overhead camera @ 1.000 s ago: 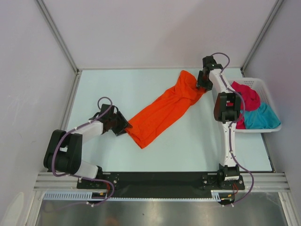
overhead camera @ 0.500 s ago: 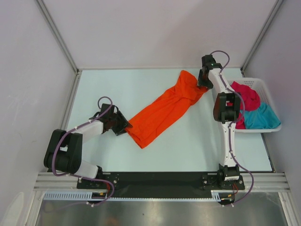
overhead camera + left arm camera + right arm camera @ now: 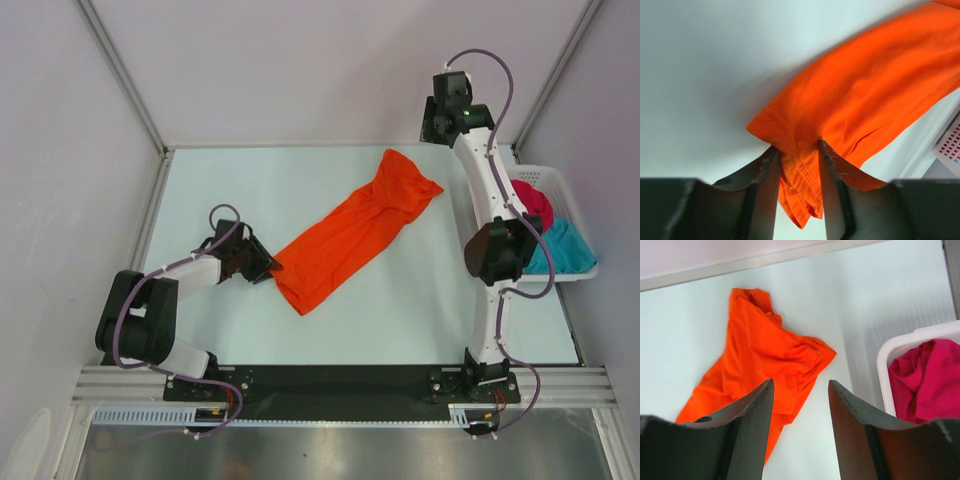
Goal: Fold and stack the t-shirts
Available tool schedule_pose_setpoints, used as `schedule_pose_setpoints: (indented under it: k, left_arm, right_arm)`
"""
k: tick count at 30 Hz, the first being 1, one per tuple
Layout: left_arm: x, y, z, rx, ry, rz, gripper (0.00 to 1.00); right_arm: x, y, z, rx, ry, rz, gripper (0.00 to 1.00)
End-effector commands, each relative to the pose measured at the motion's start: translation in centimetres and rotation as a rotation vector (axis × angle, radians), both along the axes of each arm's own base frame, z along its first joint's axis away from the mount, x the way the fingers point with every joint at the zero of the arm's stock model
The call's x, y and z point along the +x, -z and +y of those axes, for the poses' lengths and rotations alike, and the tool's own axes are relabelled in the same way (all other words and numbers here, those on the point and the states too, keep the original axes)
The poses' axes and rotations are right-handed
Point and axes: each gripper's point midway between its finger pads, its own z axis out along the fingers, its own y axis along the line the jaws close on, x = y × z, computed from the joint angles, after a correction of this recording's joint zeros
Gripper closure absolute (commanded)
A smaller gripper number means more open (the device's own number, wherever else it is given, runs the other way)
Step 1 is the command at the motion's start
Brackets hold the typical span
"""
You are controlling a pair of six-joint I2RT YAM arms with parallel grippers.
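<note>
At the left of the tabletop (image 3: 220, 180), the left tool (image 3: 262, 265) is seen low at the near-left end of the orange t-shirt (image 3: 350, 232). In the left wrist view, the left tool (image 3: 797, 155) is closing on a stitched hem of the orange t-shirt (image 3: 865, 90), with folded cloth between its fingers (image 3: 767, 170).

From that hem, the shirt is laid out as a long, bunched band running diagonally toward the far right, and its far end is crumpled on the tabletop.

Further right, the right tool (image 3: 433, 122) is held high near the back edge, apart from the cloth. In the right wrist view its fingers (image 3: 752, 405) are spread wide with nothing between them, and the orange t-shirt (image 3: 765, 355) is seen below.

At the far right, a white basket (image 3: 560, 180) is set at the edge of the tabletop. The red t-shirt (image 3: 540, 205) and the teal t-shirt (image 3: 568, 250) are heaped inside it, partly hidden by the right arm.
</note>
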Motion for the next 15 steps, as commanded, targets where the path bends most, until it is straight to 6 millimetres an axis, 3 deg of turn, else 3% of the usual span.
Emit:
schedule_pose_setpoints:
  k: [1, 2, 4, 9, 10, 15]
  left_arm:
    - [0.6, 0.1, -1.3, -0.058, 0.012, -0.012, 0.65]
    - [0.7, 0.2, -1.4, -0.064, 0.013, -0.011, 0.82]
    - [1.0, 0.0, -1.8, -0.087, 0.022, -0.010, 1.00]
    - [0.9, -1.2, -2.2, -0.109, 0.043, -0.031, 1.00]
    - [0.5, -1.4, -2.1, -0.099, 0.049, -0.027, 1.00]
    - [-1.4, -4.4, -1.3, -0.078, 0.075, -0.099, 1.00]
  right_arm:
    - [-2.5, -2.8, 0.0, -0.018, 0.000, -0.031, 0.46]
    - [-2.9, -3.1, 0.5, -0.013, -0.012, -0.034, 0.47]
    - [-3.8, -2.6, 1.0, -0.002, -0.020, -0.017, 0.46]
    - [-6.0, -3.1, 3.5, 0.027, -0.079, -0.011, 0.46]
    - [-6.5, -2.1, 3.9, 0.029, -0.088, 0.013, 0.46]
    - [-8.0, -1.2, 6.2, 0.052, -0.138, 0.032, 0.46]
